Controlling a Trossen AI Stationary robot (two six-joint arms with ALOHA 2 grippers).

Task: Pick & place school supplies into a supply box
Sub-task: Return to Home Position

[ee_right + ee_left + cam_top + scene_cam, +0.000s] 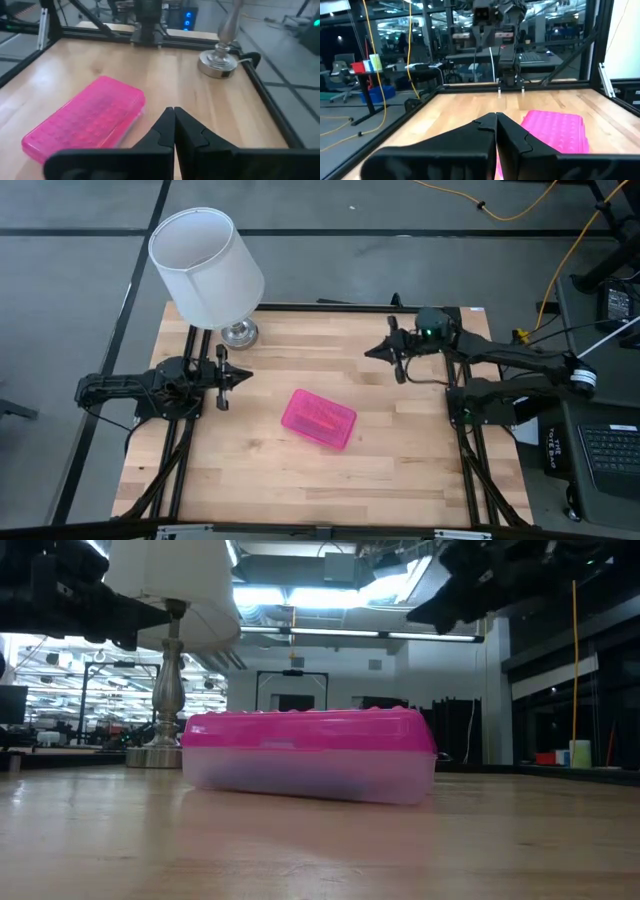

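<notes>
Jaws on both arms are pressed shut, tip against tip, with nothing held between them. On the left arm (150,387) the left jaws hang over the left side of the wooden surface (400,470), pointing toward its middle. On the right arm (510,358) the right jaws hang over the far right part, pointing back across. Both are well apart from the supply box (319,419), which lies flat near the middle of the surface, slightly turned, its pink ribbed lid closed over the clear base. What lies inside cannot be made out. A lamp (205,265) with a white shade stands at the far left corner, its metal base (238,333) near the left jaws
</notes>
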